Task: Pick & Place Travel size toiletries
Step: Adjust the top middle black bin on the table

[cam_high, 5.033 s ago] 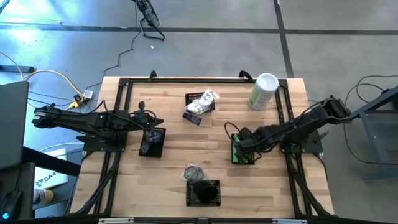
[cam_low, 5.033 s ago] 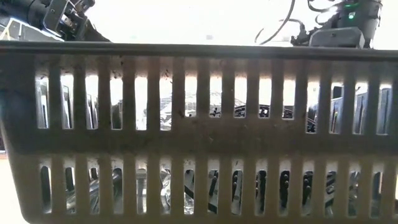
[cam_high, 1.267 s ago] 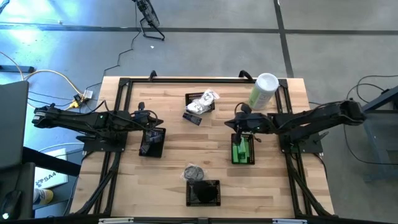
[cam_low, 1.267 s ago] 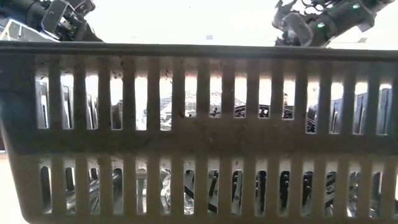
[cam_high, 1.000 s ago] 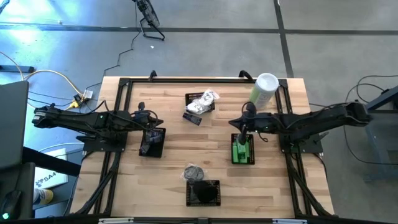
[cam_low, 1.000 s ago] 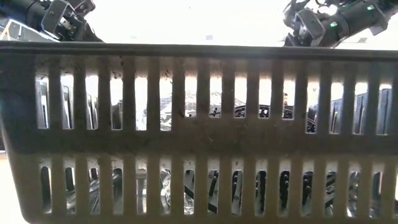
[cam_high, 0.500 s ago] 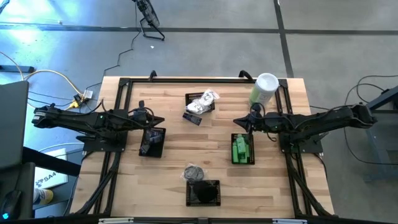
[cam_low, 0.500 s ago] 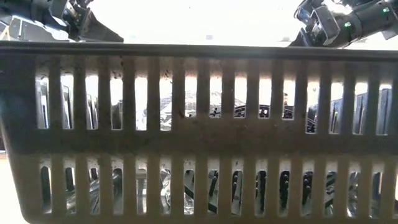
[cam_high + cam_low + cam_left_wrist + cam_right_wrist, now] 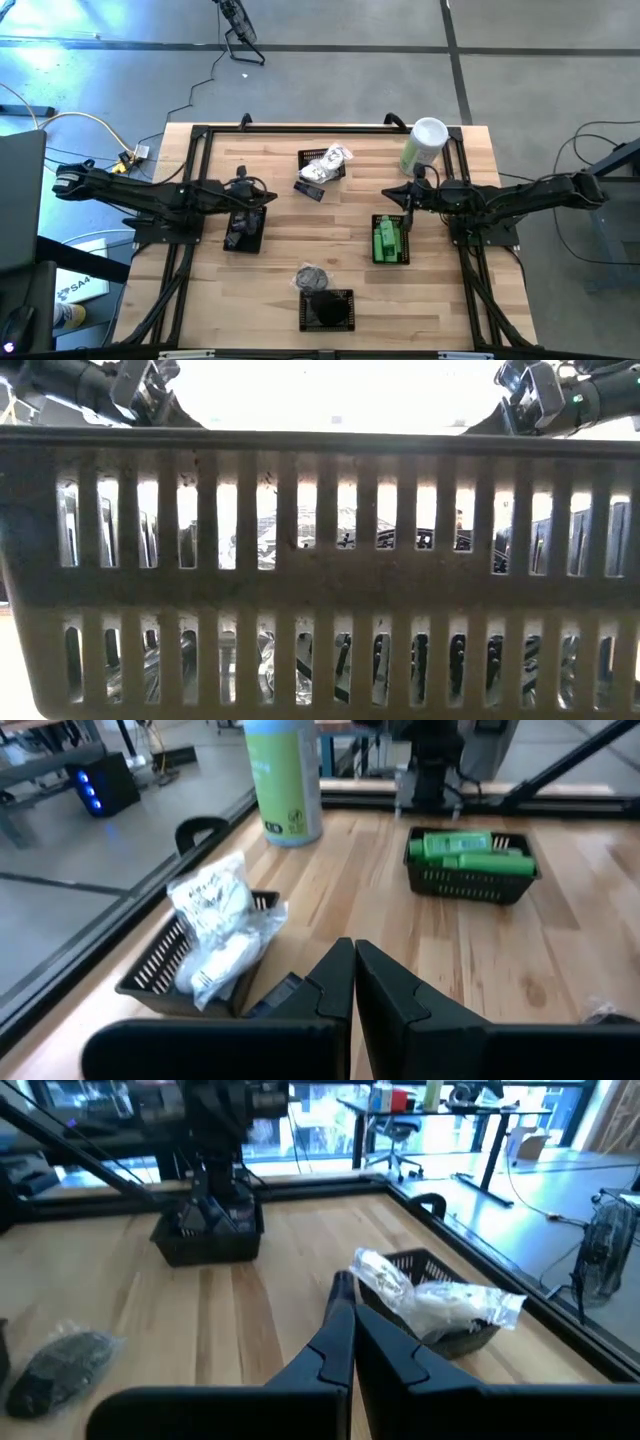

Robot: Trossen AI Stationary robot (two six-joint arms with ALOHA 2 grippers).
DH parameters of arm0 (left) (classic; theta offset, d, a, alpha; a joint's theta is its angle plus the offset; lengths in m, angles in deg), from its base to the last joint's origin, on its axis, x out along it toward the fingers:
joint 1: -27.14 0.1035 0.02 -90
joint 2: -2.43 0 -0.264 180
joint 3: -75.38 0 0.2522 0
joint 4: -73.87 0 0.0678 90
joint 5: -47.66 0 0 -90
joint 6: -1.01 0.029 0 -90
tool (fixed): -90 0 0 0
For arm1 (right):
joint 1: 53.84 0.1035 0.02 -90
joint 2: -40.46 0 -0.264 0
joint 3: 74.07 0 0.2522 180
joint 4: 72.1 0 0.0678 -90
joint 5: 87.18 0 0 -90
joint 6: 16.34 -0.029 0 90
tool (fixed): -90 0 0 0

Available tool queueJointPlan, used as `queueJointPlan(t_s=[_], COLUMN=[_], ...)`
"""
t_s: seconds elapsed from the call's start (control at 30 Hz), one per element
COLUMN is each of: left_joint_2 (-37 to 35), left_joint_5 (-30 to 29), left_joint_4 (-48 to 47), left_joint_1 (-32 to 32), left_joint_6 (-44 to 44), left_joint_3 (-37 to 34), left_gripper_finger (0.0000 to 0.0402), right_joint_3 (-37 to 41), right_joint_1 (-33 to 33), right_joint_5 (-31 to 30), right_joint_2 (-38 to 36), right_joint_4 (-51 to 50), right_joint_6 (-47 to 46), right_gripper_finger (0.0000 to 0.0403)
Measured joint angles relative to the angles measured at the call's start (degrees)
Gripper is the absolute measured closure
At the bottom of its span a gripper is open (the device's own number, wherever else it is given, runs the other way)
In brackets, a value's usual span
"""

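The right gripper (image 9: 398, 195) has lifted clear of the basket of green tubes (image 9: 389, 240) and now hovers just beyond its far rim, fingers pinched together on nothing, so that drop looks finished and the green toiletries (image 9: 468, 851) sit inside. Well across the table from that basket, the left gripper (image 9: 262, 194) has edged out over its own black basket (image 9: 244, 230), fingers clenched and empty, perhaps starting its turn.

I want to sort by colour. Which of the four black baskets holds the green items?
The basket on the table's right side, just below the right gripper; the others hold white packets or dark things.
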Motion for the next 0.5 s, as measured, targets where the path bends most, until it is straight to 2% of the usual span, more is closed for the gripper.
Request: queueJointPlan(t_s=[0.33,0.5], left_joint_2=[11.7,15.3], left_joint_5=[0.0,0.0], left_joint_4=[-0.5,-5.3], left_joint_1=[0.0,0.0], left_joint_6=[-3.0,-5.9], left_joint_3=[5.6,9.2], left_gripper_finger=[0.0391,0.0391], right_joint_3=[0.0,0.0], right_joint_1=[0.0,0.0], right_joint_5=[0.2,0.2], right_joint_2=[-0.5,-0.5], right_joint_4=[0.0,0.0], right_joint_6=[-0.2,-0.4], right_gripper_finger=[0.0399,0.0399])
